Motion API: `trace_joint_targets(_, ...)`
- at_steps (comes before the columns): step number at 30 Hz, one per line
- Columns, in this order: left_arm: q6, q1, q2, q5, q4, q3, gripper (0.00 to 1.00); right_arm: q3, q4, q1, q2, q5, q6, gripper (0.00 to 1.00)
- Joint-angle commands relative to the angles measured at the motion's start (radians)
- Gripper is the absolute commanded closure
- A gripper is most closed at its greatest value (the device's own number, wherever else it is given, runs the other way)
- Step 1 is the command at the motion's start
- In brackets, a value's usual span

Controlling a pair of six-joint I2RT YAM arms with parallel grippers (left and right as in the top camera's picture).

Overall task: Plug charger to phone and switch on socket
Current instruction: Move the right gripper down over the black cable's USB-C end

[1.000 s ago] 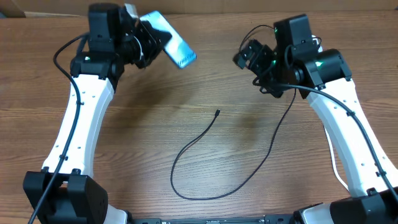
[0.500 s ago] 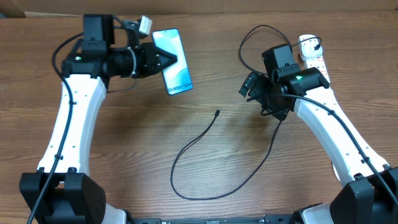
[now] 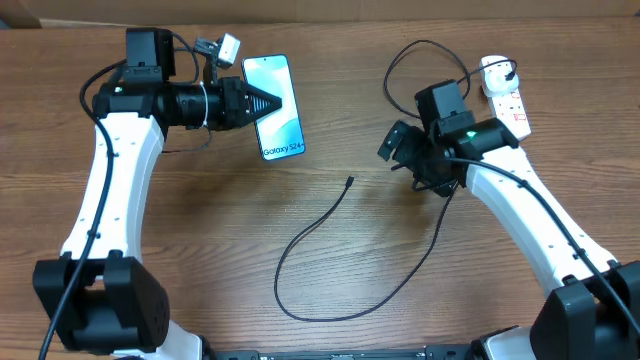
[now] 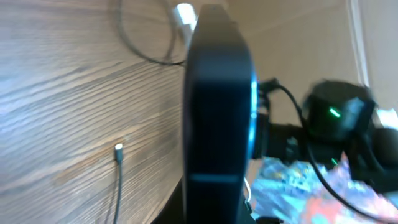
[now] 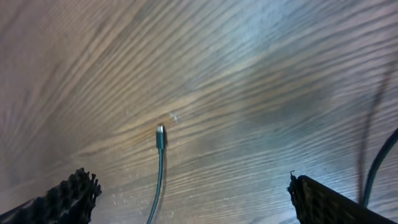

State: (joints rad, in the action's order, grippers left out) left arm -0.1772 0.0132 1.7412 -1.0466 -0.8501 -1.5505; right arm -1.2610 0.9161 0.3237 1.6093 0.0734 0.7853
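Overhead: phone (image 3: 275, 120), charger (image 3: 278, 280), socket (image 3: 505, 95), one each

The phone (image 3: 272, 108) is a slim black-framed slab held screen-up well above the table, left of centre, its light blue screen reading "Galaxy S24+" at the near end, and the left gripper (image 3: 264, 103) pinches its left long edge. The charger (image 3: 300, 235) is a thin black cable. Its small connector tip (image 3: 349, 182) rests free on the wood at mid-table, well apart from the phone. The cable loops toward the near edge, then climbs right to the socket (image 3: 507, 98). This white block with red switch marks lies at the far right, and a black plug appears to sit in its far end.
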Motion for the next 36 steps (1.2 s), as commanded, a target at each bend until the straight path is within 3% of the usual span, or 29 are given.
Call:
trace_joint_targets(1, -0.066, -0.001, 0.027, 0.082, -0.008, -0.015, 0.96, 0.006, -0.011, 0.037, 0.020, 0.012, 0.002, 0.00)
trace_joint_targets(10, -0.063, 0.000, 0.049, 0.105, -0.015, -0.015, 0.96, 0.005, -0.061, 0.115, 0.185, 0.008, 0.060, 0.01)
trace_joint_targets(12, -0.063, 0.000, 0.049, 0.119, -0.017, -0.015, 0.95, 0.005, -0.095, 0.113, 0.190, 0.043, 0.059, 0.06)
trace_joint_targets(14, -0.063, 0.000, 0.049, 0.118, -0.018, -0.015, 0.96, 0.005, -0.145, 0.114, 0.191, 0.088, 0.060, 0.22)
trace_joint_targets(22, -0.062, 0.000, 0.049, 0.119, -0.037, -0.015, 0.96, 0.005, -0.152, 0.114, 0.208, 0.124, 0.156, 0.33)
trace_joint_targets(28, -0.062, 0.000, 0.049, 0.119, -0.043, -0.015, 0.96, 0.024, -0.153, 0.114, 0.218, 0.123, 0.158, 0.36)
trace_joint_targets(36, -0.063, 0.000, 0.049, 0.119, -0.044, -0.015, 0.96, 0.110, -0.311, 0.105, 0.240, 0.183, 0.157, 0.41)
